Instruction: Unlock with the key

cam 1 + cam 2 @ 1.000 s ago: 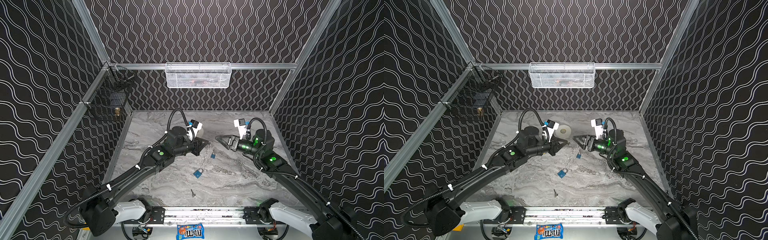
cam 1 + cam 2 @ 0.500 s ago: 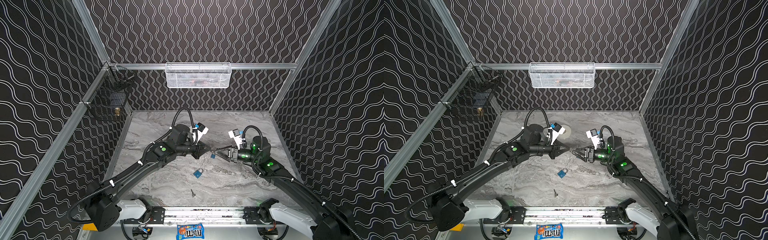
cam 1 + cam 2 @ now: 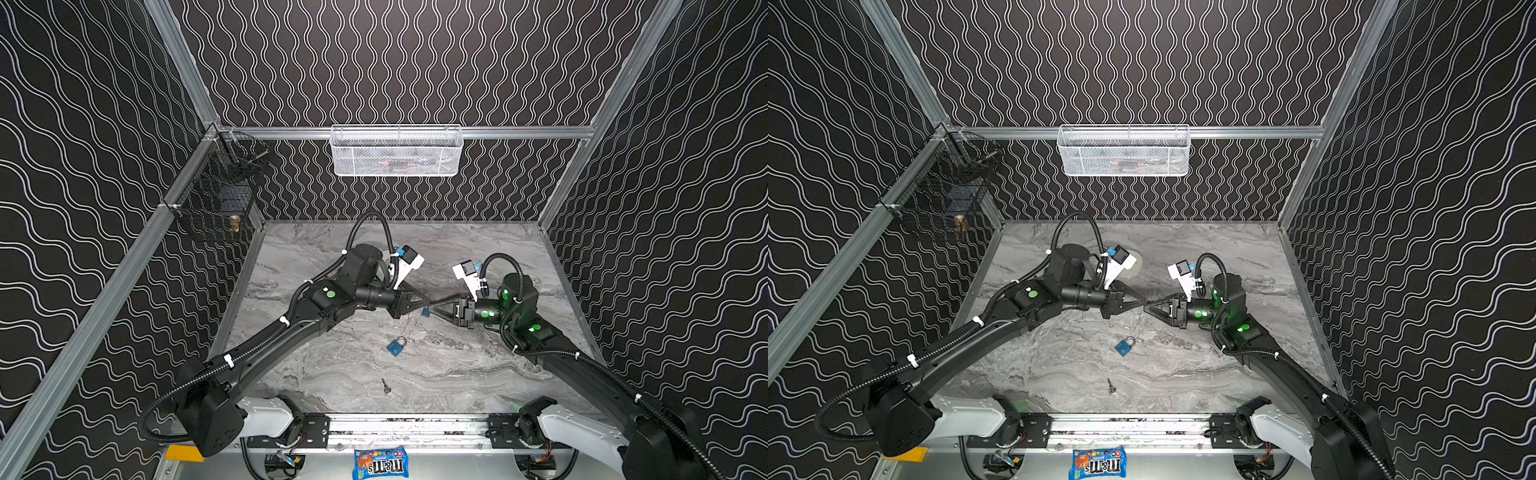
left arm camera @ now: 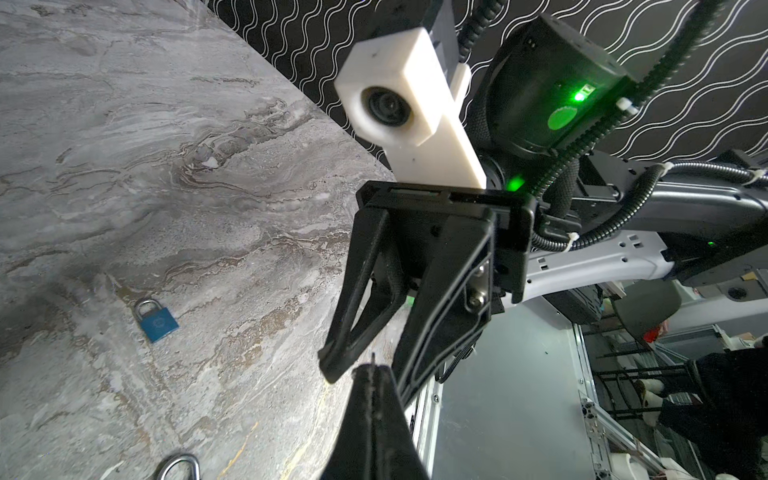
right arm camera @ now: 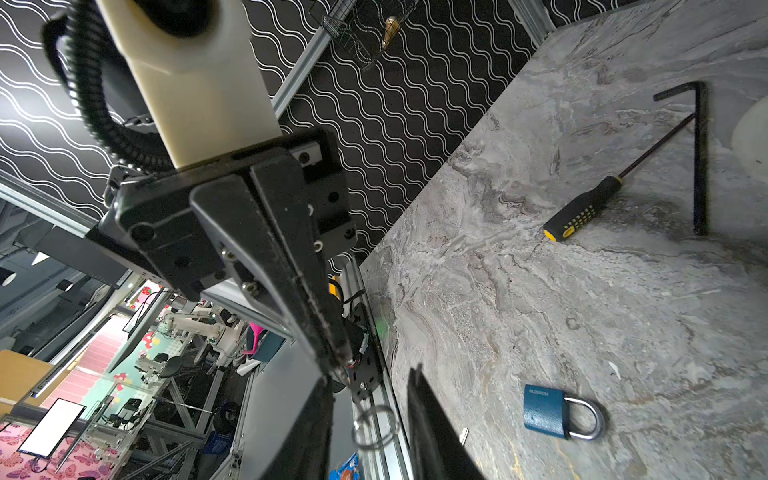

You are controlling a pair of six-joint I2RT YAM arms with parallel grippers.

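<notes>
Left gripper [image 3: 428, 300] stretches in from the left, level above the marble table [image 3: 478, 374], with its jaws pressed tight together near the middle. Seen from the left wrist, a thin metal sliver [image 4: 372, 357] pokes out between the tips, so the jaws are pinched on it. I cannot make out whether it is a key.

Down toward the front edge a loose key [image 3: 386, 386] lies flat on the marble, well apart from both arms. A little farther back, nearer the grippers, a blue padlock [image 3: 397, 345] lies flat with its shackle looking shut, and nothing touches it. A smaller blue thing [image 3: 425, 312] sits on the table right under the spot where the two grippers meet, but it is too small to say what it is.

Right gripper [image 3: 434, 306] points back at the left one, tip to tip, jaws apart, with its fingers [image 5: 428, 419] on either side of the left tip. A blurred wire ring [image 5: 374, 428] hangs in the gap between those fingers, touching neither as far as I can see.
</notes>
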